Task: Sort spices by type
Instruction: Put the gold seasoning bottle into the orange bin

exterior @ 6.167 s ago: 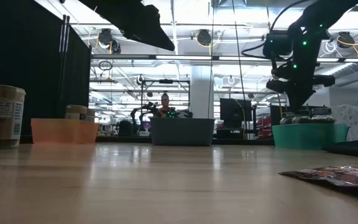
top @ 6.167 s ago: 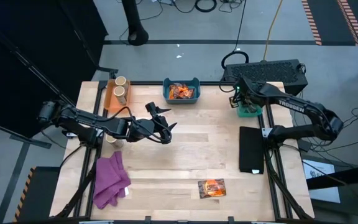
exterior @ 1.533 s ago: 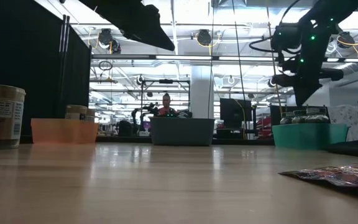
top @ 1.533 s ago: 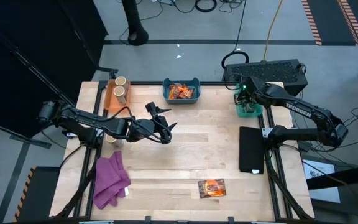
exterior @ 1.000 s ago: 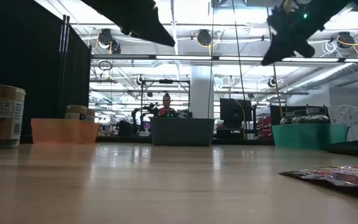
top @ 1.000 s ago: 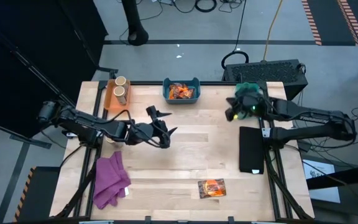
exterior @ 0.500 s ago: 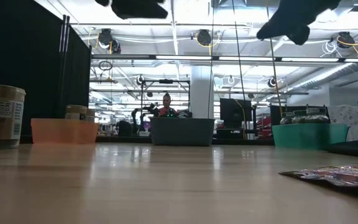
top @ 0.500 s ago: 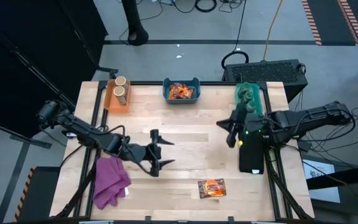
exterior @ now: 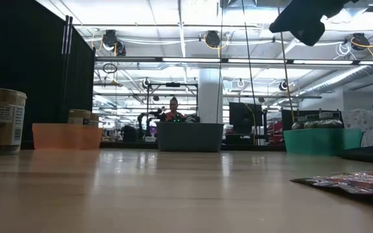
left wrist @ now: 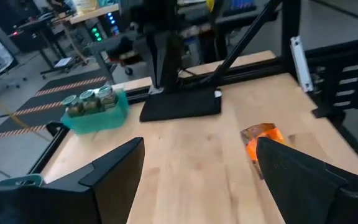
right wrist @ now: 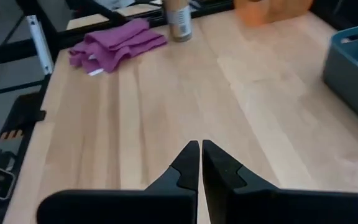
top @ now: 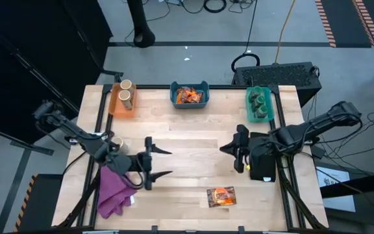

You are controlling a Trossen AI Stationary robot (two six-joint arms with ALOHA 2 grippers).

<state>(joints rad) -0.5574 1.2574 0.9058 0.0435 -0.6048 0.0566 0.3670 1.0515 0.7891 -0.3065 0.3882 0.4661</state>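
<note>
My left gripper (top: 167, 162) hangs open above the table beside the purple cloth (top: 114, 190), pointing right. In the left wrist view (left wrist: 199, 149) it faces the orange printed packet (left wrist: 263, 138), which lies flat near the table's near edge (top: 221, 196). My right gripper (top: 224, 149) is shut (right wrist: 200, 155) and empty above the table's right half, pointing left. One tan jar (right wrist: 178, 22) stands on the wood by the cloth. Two tan jars stand in the orange bin (top: 123, 97), packets lie in the blue bin (top: 189, 95), and dark-green jars fill the teal bin (top: 260, 104).
A black pad (top: 263, 156) lies at the right edge under the right arm. The three bins line the far edge. Bare wood spreads across the middle between the two grippers. A person (exterior: 172, 110) sits far behind the table.
My right gripper has swung away from the teal bin toward the near edge and the table's middle, now pointing left. My left gripper has moved toward the near edge and somewhat left, ending beside the purple cloth and pointing right. Nothing on the table has moved.
</note>
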